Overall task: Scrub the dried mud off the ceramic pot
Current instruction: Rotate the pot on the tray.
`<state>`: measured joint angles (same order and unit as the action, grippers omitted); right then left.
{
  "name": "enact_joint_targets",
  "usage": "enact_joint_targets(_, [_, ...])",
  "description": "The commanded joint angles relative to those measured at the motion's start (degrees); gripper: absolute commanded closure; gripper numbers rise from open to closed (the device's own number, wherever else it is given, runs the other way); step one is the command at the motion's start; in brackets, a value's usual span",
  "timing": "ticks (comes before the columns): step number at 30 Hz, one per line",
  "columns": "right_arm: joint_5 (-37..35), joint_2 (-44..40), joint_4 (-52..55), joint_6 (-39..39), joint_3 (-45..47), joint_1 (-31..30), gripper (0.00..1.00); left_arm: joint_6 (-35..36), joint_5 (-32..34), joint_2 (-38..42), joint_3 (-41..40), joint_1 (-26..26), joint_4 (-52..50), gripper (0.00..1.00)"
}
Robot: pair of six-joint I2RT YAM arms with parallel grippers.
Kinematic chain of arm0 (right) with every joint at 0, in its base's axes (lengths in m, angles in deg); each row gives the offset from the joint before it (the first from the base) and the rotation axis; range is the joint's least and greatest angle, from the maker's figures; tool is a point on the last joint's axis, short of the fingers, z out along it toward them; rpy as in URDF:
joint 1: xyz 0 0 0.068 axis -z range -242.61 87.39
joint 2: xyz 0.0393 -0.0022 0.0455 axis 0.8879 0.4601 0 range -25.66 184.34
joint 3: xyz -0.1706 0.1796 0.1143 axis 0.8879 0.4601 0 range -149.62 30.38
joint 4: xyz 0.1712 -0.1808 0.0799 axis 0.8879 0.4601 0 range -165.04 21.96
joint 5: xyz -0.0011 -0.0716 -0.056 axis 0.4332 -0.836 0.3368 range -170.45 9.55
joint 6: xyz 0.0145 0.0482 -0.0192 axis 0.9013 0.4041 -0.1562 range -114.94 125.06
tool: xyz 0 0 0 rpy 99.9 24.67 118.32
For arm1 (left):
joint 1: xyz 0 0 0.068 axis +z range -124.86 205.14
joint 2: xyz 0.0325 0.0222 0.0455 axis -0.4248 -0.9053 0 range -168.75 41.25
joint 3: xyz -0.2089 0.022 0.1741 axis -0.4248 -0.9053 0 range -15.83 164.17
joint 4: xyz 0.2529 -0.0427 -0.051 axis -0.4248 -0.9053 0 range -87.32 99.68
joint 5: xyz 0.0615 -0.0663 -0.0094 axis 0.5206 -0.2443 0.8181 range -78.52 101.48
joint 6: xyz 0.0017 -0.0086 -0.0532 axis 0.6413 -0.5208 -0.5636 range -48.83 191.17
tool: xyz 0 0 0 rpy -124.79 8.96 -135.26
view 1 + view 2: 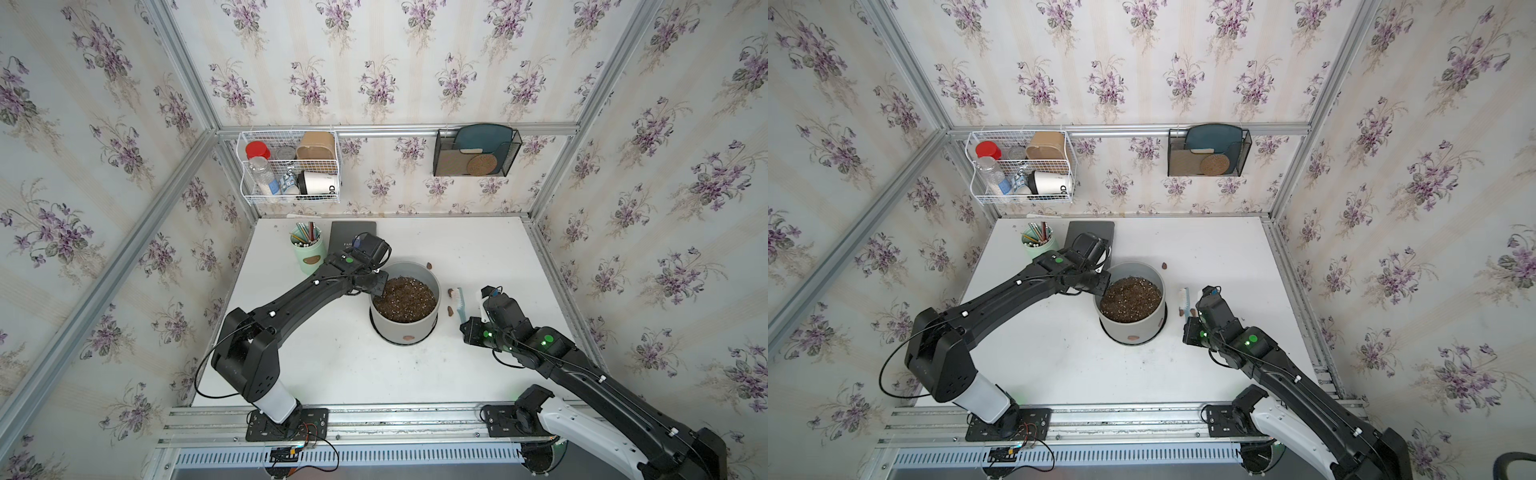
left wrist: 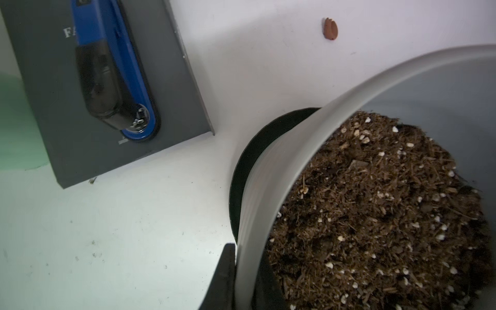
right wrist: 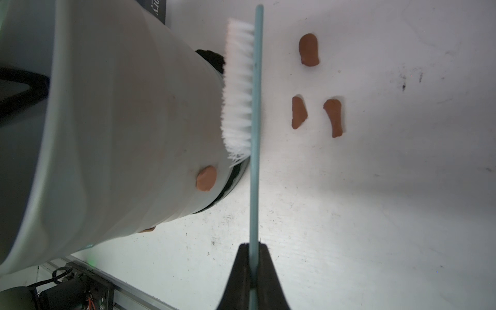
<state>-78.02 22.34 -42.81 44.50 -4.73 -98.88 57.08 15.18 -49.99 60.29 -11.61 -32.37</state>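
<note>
Pot [image 1: 390, 326]: mid-bench [image 1: 332, 365], rim clamped by left claw [image 2: 241, 279].
Brush [image 3: 255, 161]: handle clamped in right claw [image 3: 253, 249], bristles clear of wall.
Mud [image 3: 206, 178]: blob low on wall, just beside bristle tips.
Method: bring bristles onto blob, press firmly, short strokes, rim steadied.

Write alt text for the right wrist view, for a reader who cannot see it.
The right gripper holds a brush by its thin teal handle, white bristles facing the grey ceramic pot. A blob of dried mud sticks on the pot's wall near its base; three loose pieces lie on the white table beyond the brush.
</note>
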Motion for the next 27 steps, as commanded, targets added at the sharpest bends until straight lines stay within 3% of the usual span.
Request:
enact_joint_targets(1, [0.98, 0.52, -1.71, 0.44, -0.37, -0.03, 1.0, -2.0, -0.54, 3.34, -2.13, 0.1, -2.59, 1.0])
enact_joint_targets(5, [1.02, 1.05, -1.71, 0.18, -0.39, 0.0, 1.0, -5.09, -3.05, 5.45, -4.64, 0.04, -2.08, 0.99])
enact_joint_targets(8, [1.45, 2.64, -2.09, -0.55, -0.8, -0.02, 1.0, -6.67, -3.01, 6.54, -6.39, 0.11, -0.72, 0.81])
enact_joint_targets(11, [1.09, 4.56, -1.96, -1.97, -2.74, -0.03, 1.0, -7.18, -2.14, 8.28, -6.98, 0.1, 0.6, 0.73])
enact_joint_targets(19, [-0.22, 6.75, 0.41, -3.74, -6.19, -0.62, 1.0, -3.6, 1.98, 9.22, -4.86, 0.36, 1.56, 0.61])
enact_joint_targets(27, [-3.29, 6.37, 0.64, 0.5, -3.96, -4.32, 1.0, 0.91, -0.14, 5.78, -2.99, 2.35, 1.99, 0.59])
